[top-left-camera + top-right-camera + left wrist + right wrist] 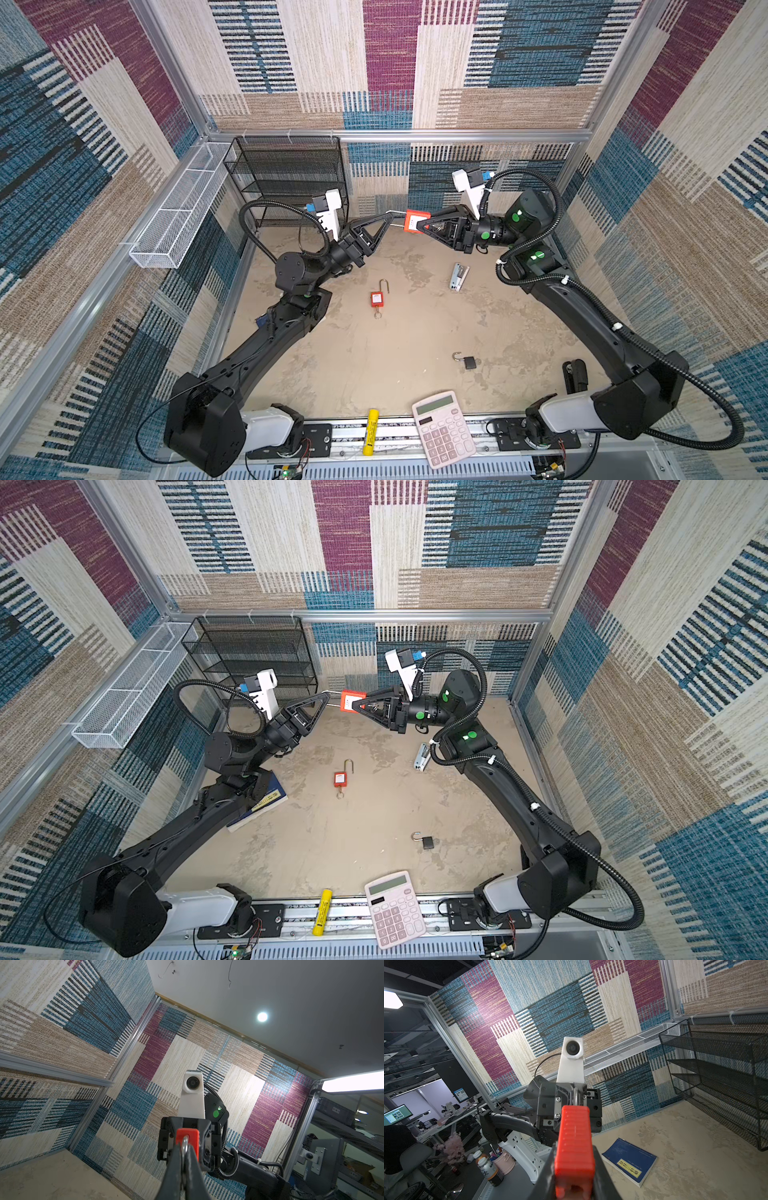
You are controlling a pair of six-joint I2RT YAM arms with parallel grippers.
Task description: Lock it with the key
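Red padlock [574, 1142] fills the foreground of your right wrist view. Its ribbed body sits squarely between the fingers [604, 1178] of the right gripper [419, 226], which are closed on its sides. You see those jaws held slightly apart by the body's width, and the body runs out past their tips.

From its far end the silver shackle [185, 1144] reaches across to the left gripper [390, 221], whose jaws are pressed fully together on the metal loop. In your left wrist view the loop lies in the seam between the two fingers [173, 1167], just short of the red body. Both grippers face each other in the air, with the padlock the only thing between them. You cannot tell whether a key sits in the held padlock.

Below the jaws, on the table [374, 374], a second red padlock [377, 298] lies with its shackle swung open and a key [377, 312] at its lower end, well apart from either gripper. A stapler [458, 277] lies on the table beneath the right gripper's wrist.
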